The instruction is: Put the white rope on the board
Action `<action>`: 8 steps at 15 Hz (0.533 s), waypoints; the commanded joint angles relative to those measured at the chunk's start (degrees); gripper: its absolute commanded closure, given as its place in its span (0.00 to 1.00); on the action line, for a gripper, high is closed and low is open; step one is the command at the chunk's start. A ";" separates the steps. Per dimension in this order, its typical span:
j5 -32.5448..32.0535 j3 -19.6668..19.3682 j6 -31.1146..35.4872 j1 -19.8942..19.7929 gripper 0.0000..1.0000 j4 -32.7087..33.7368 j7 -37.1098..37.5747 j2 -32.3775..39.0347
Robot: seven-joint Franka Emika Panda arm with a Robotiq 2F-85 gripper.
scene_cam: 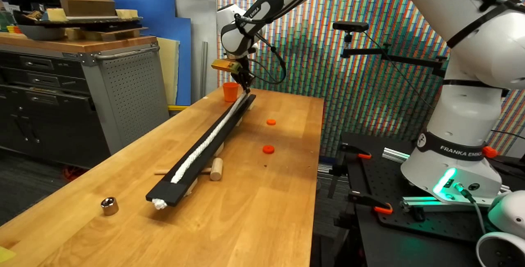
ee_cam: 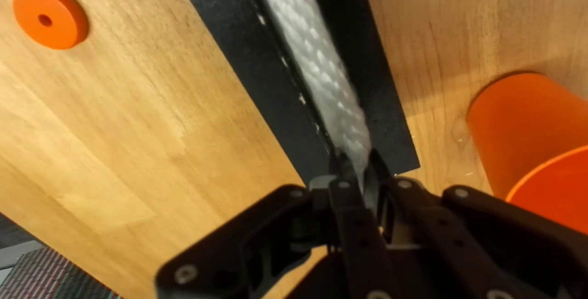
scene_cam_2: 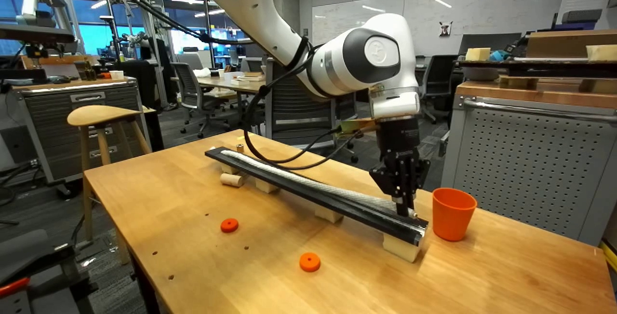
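Observation:
The white rope lies lengthwise along the long black board in both exterior views; the rope and board run across the table. A small white tuft shows at the board's near end in an exterior view. My gripper is at the board's end beside the cup, fingers pointing down. In the wrist view the fingertips are closed around the tapered end of the rope, above the board. I cannot tell whether the held end touches the board.
An orange cup stands close beside the gripper. Two orange discs lie on the table. Wooden blocks prop up the board. A wooden mallet lies beneath it. A metal cylinder stands near the board.

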 commanded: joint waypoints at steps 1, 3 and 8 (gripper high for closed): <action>-0.90 -0.66 0.98 1.02 0.97 -4.56 0.63 -3.06; -0.50 -0.34 0.65 0.67 0.97 -5.17 0.15 -3.08; -1.53 -0.89 -0.93 0.88 0.97 -3.69 -0.14 -1.58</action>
